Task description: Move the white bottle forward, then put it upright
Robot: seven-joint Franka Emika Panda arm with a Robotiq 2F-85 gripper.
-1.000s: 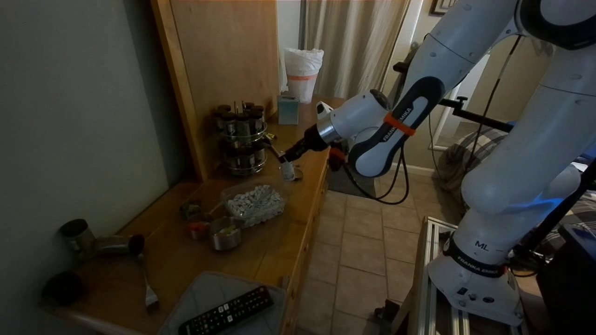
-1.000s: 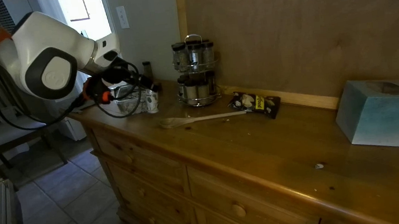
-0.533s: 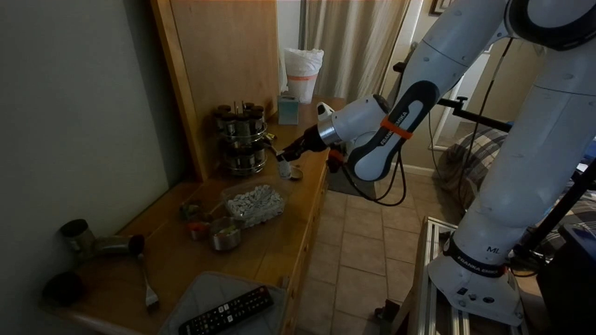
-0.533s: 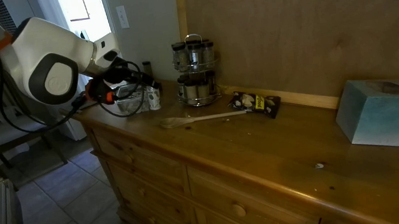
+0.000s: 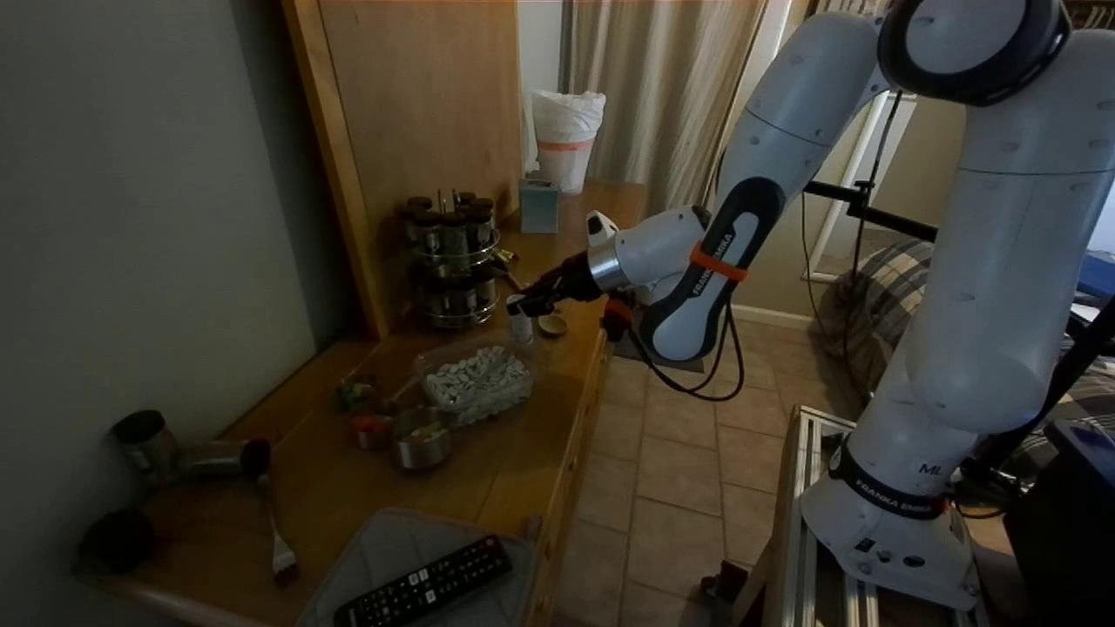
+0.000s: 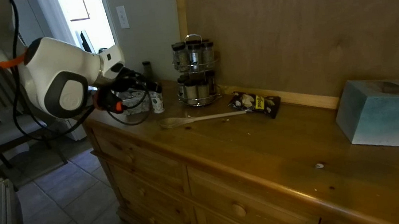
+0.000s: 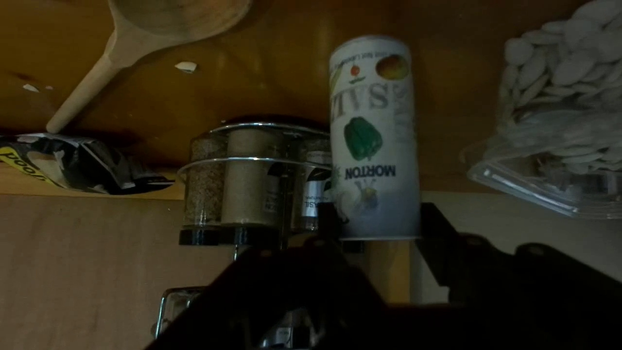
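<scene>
The white bottle is a slim white cylinder (image 7: 374,131) with printed lettering and vegetable pictures. My gripper (image 7: 377,221) is shut on one end of it, a dark finger on each side. In both exterior views the gripper (image 5: 526,302) holds the bottle (image 5: 522,327) by its top, and the body hangs down nearly upright with a slight tilt. Cables partly cross in front of the gripper (image 6: 156,87) in an exterior view, where the lower part of the bottle (image 6: 157,103) still shows. Whether its base touches the dresser top I cannot tell.
A clear plastic container (image 7: 522,192) of white seeds stands close beside the bottle. Near it are a two-tier spice rack (image 6: 202,103), a wooden spoon (image 6: 173,122) and a dark snack bag (image 6: 253,103). A metal cup (image 5: 422,448) sits past the container.
Gripper and bottle have moved toward the seed container, away from the spoon's bowl. The bottle has tipped nearer to vertical, and the wrist has lowered and levelled. The grip is unchanged.
</scene>
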